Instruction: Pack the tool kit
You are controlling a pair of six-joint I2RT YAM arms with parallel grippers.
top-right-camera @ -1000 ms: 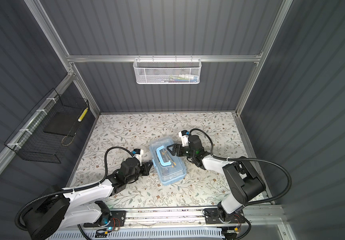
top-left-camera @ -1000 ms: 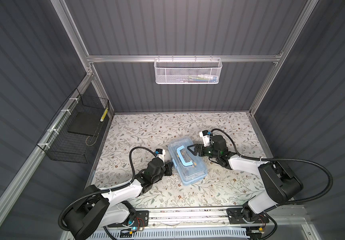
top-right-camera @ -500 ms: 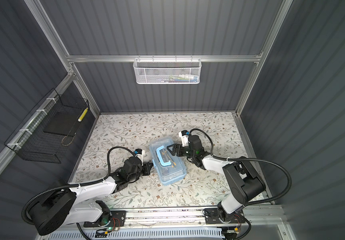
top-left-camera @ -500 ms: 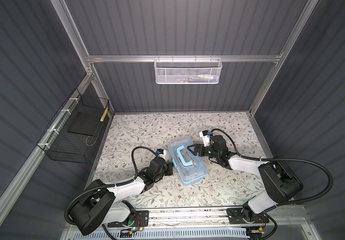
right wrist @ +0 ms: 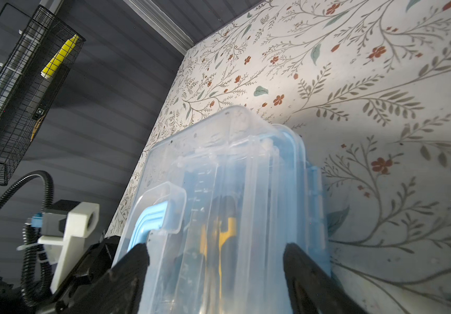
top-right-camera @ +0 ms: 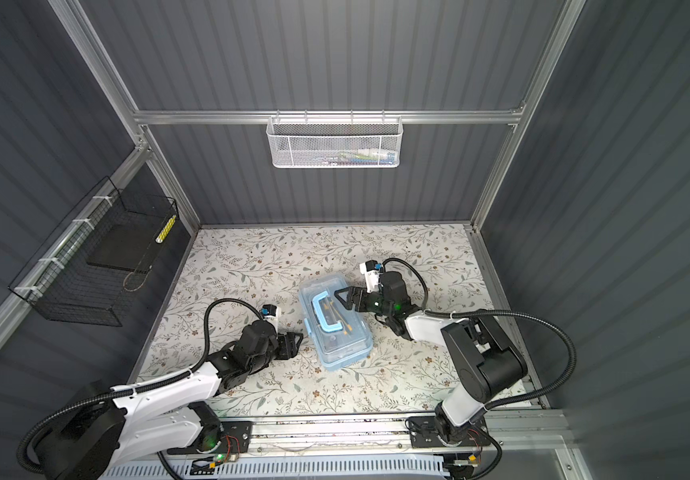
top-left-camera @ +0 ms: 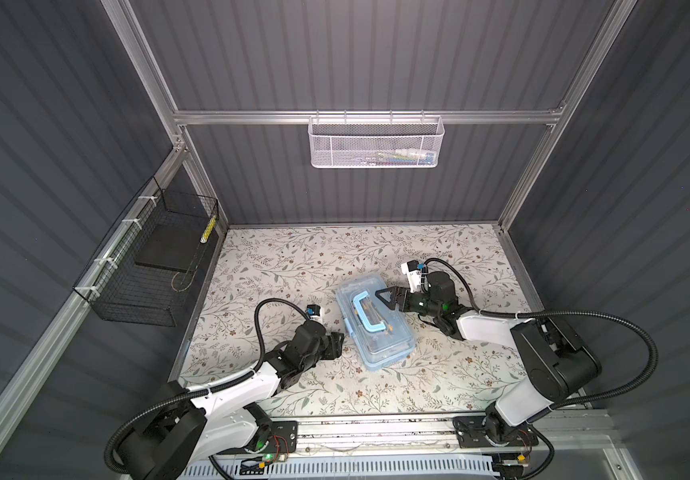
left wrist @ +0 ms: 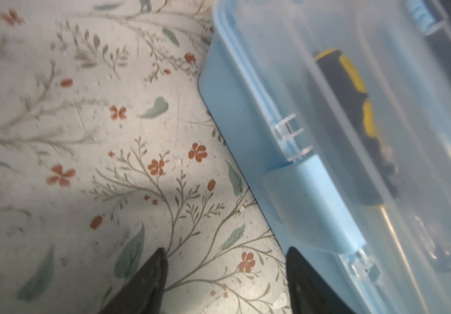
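Left wrist view: we judge latching in hand; left gripper open beside the tool kit, right gripper open, above it; next, confirm its latch is seated

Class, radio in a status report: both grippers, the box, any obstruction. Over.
Left gripper open, beside the light-blue plastic tool kit box. Right gripper open, over its clear lid, not clamped. Lid down, tools inside. Nothing in the way.
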